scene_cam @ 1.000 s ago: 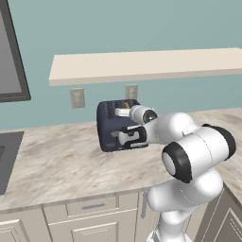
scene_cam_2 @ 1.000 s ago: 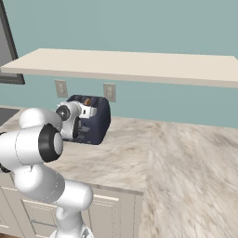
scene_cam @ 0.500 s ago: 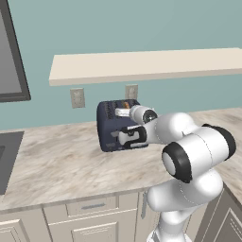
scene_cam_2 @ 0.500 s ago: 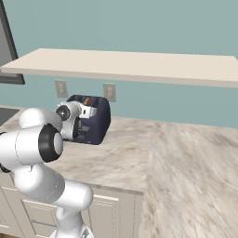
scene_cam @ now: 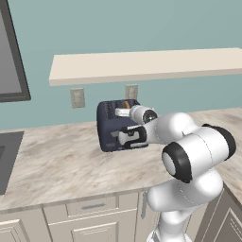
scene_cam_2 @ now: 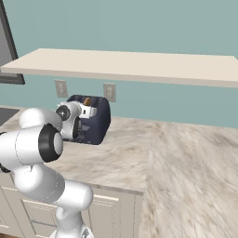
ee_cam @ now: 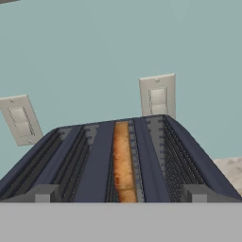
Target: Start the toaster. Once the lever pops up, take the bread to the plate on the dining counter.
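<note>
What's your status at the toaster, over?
Pincer open at toaster front, holding nothing. Bread sits in a middle slot, not yet lifted. Nothing in the way.

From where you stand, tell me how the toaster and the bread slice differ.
The toaster is dark navy blue; the bread is golden brown. The toaster is a wide box with four slots, while the bread is a thin slice, far smaller. The toaster stands on the counter; the bread sits down in one middle slot of the toaster, its top edge showing.

toaster point(scene_cam: 109, 126): navy, boxy, upright, frame centre | bread point(ee_cam: 123, 163): golden-brown, edge-up in third slot from left, hand view
</note>
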